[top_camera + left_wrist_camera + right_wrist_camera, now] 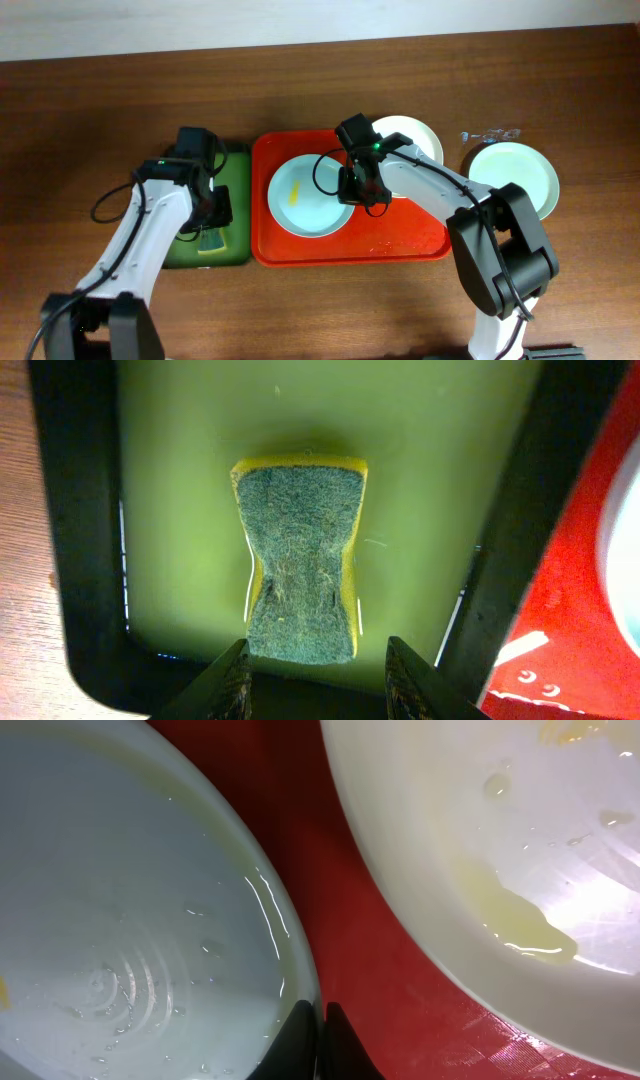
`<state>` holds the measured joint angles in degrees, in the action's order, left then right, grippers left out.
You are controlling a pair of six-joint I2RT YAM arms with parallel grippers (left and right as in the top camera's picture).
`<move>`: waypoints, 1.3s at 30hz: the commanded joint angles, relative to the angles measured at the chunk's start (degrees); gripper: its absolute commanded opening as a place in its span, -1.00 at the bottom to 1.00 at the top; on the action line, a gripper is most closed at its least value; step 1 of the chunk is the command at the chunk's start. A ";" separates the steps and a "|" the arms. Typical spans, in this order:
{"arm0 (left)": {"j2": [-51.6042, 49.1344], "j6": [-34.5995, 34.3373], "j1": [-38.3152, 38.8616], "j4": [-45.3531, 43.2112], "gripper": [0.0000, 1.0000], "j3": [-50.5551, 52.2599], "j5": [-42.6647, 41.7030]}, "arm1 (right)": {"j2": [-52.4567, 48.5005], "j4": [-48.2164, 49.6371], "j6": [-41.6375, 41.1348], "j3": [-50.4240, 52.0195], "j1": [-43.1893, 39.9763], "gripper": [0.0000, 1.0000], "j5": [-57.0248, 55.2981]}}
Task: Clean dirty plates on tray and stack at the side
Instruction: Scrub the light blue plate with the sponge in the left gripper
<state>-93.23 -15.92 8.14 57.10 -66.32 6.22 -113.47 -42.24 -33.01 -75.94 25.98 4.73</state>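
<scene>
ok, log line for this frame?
left gripper: open over sponge, green tray | right gripper: shut on blue plate rim, red tray | cream plate: smeared | pale plate: off tray

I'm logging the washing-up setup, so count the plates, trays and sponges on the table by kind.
Plates: 3 (pale blue plate, cream-white plate, pale green plate)
Trays: 2 (red tray, dark green tray)
Sponges: 1 (sponge)
Total: 6

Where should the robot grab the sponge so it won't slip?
At the sponge's pinched-in middle, coming straight down from above. It lies flat in the green tray, and the waist is narrowest, so the open left end effector fits across it.
</scene>
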 commanded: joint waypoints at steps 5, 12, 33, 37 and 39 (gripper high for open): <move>-8.68 -1.51 -0.09 -0.48 -0.17 -0.02 2.43 | -0.61 -0.59 -0.28 0.79 0.37 -0.92 -2.03; -12.94 -2.71 -0.81 -2.56 -0.66 -0.02 2.21 | -0.61 -0.61 -0.26 0.79 0.37 -0.92 -2.03; -11.13 9.90 5.84 -4.37 -1.00 -14.84 -13.16 | -0.61 1.11 10.10 0.79 0.26 -0.92 5.22; -15.85 7.63 12.15 -6.05 -1.00 -14.82 -14.38 | -0.61 1.38 10.08 0.79 0.26 -0.92 7.96; -19.12 4.83 13.25 -6.95 -1.00 -14.82 -14.14 | -0.61 1.60 10.08 0.79 0.26 -0.92 7.96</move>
<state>-108.77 -8.01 20.38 50.76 -80.58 -6.92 -113.49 -40.84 -23.68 -75.75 25.98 11.33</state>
